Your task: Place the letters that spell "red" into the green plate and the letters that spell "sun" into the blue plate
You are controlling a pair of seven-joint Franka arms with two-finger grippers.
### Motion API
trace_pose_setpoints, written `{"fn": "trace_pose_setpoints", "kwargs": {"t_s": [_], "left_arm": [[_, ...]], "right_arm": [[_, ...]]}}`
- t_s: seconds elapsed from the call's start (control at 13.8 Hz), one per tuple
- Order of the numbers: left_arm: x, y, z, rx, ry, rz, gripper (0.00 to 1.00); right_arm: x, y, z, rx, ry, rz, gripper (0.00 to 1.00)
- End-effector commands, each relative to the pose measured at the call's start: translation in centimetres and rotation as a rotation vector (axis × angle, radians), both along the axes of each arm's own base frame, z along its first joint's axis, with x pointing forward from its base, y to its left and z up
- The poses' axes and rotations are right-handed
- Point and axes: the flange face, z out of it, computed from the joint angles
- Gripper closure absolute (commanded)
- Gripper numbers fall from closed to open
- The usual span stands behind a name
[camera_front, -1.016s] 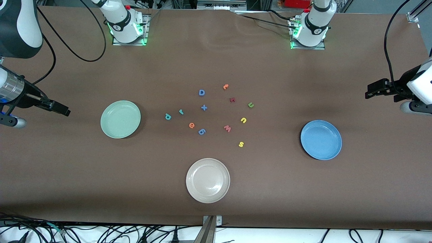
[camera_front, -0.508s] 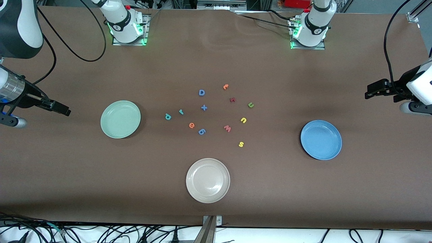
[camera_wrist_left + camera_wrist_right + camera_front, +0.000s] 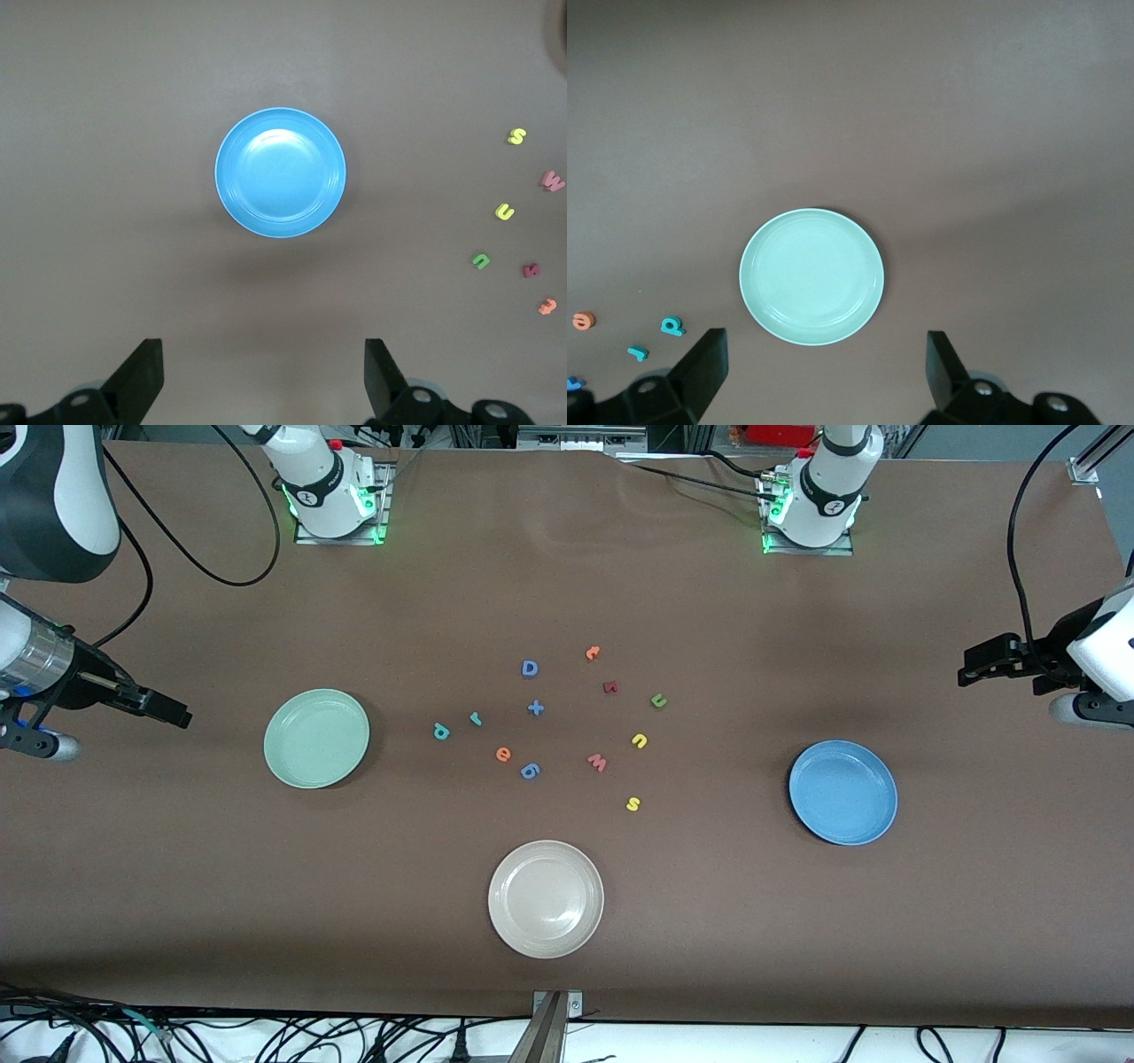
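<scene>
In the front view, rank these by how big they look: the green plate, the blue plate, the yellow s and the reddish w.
1. green plate and blue plate: they look alike, so no ranking between them.
2. reddish w, slightly wider than the s.
3. yellow s.

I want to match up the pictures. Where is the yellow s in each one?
Front view: the yellow s lies on the table, nearer the camera than the reddish w.
Left wrist view: at the picture's edge, beside the w.
Right wrist view: not in it.
Shared landmark: the blue plate.
</scene>
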Motion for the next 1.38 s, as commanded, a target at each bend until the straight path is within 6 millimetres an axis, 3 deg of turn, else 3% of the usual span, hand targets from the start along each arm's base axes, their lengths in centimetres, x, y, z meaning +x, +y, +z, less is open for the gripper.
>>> {"fn": "trace_pose_setpoints", "kwargs": {"t_s": [0.0,1.31], "left_arm": [[0.80,-0.10,0.29,-0.043,-0.025,-0.016,0.00],[0.72,0.18,0.23,-0.025,-0.018,-0.003,0.00]], "right_arm": [[-0.34,0.24,0.11,0.012,0.005,-0.012,0.01],[-0.50,0.35,-0.21,0.012,0.006,-0.011,0.01]]}}
